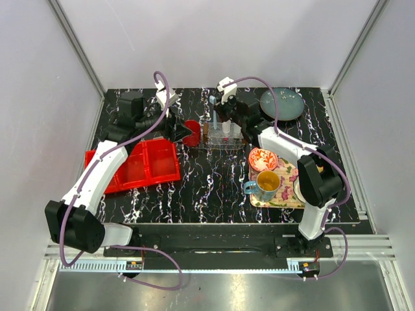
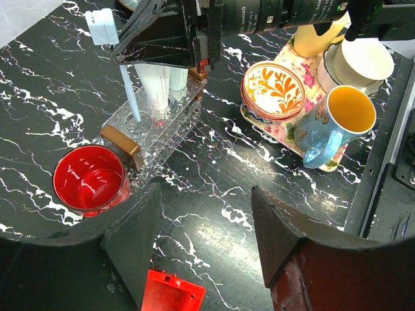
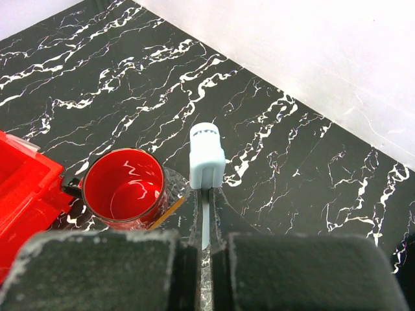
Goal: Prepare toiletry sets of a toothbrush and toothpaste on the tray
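Right pincer (image 3: 205,236): pressed onto toothbrush (image 3: 206,159) handle, just below the head.
Toothbrush: upright, foot at left end of tray (image 2: 175,136); held vertical, seemingly to seat it in a socket.
Toothpaste (image 2: 155,87): two tubes upright on tray, just right of brush.
Tray: far centre of table.
Left pincer (image 2: 204,233): spread, empty, off left end of tray; standing off, likely to leave room.
Cup (image 2: 88,179): red, just left of tray.

Right wrist, bottom centre: you lose the toothbrush (image 3: 206,162) handle inside the right gripper (image 3: 205,241) | left wrist, top: toothpaste (image 2: 157,87) upper ends hidden | bottom edge: red bin (image 2: 172,295) cut off.
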`<state>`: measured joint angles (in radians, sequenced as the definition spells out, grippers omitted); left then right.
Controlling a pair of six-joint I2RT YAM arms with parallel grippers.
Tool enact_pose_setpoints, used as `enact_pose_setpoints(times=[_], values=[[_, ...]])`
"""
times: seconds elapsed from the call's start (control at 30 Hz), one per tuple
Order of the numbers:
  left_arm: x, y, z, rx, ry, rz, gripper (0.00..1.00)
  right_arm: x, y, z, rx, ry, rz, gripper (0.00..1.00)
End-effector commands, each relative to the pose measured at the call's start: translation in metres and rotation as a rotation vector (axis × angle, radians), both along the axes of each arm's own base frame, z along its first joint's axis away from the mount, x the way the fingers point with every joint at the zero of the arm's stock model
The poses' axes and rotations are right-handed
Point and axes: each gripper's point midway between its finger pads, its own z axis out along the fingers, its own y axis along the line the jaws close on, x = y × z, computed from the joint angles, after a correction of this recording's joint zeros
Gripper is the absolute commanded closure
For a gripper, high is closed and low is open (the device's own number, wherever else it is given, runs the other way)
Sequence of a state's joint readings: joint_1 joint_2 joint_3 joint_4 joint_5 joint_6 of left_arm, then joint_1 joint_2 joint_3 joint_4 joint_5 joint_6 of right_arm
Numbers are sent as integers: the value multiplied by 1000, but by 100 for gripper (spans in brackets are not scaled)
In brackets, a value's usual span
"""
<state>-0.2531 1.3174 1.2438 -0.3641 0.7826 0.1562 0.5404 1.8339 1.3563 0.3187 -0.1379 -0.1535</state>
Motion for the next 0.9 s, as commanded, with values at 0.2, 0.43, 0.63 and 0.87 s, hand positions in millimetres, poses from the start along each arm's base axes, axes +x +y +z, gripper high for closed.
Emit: enact_pose_setpoints(times=[0.2, 0.43, 0.63, 0.87], values=[[6, 0, 3, -20, -26, -1, 38, 9, -2, 4, 53, -17, -41, 100], [7, 1, 2, -20, -24, 0, 38, 9, -1, -3, 60, 2, -40, 100], [6, 0, 0, -22, -18, -5, 38, 8, 0, -10, 60, 13, -40, 100], [7, 0, -1, -22, -17, -7, 38, 9, 1, -18, 55, 21, -38, 100]])
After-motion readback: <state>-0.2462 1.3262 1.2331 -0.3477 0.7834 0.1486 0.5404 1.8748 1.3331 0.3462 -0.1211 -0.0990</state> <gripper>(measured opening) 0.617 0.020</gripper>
